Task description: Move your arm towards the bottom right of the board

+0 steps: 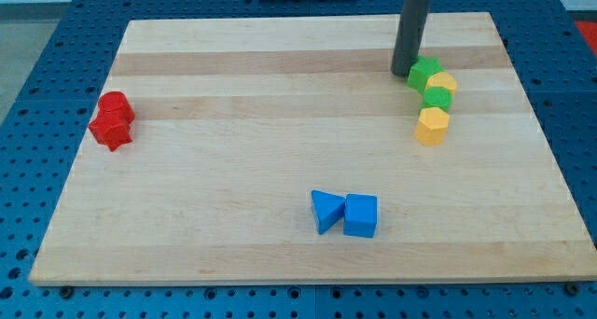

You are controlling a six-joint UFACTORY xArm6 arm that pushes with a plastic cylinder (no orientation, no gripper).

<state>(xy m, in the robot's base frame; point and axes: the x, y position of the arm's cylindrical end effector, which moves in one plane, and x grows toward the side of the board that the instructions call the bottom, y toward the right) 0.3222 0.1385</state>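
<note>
The rod's tip (404, 73) rests on the desk (280, 151) near the view's top right, just left of a green block (424, 72). The tool is a plain rod with no jaws, holding nothing. Below the green block run a yellow block (443, 82), a second green block (437, 99) and a yellow hexagonal block (432, 126), touching in a column. A blue triangular block (326, 210) and blue cube (361, 215) sit side by side near the view's bottom centre. Two red blocks (113, 120) touch at the view's left. The board's bottom right corner lies well apart from the tip.
</note>
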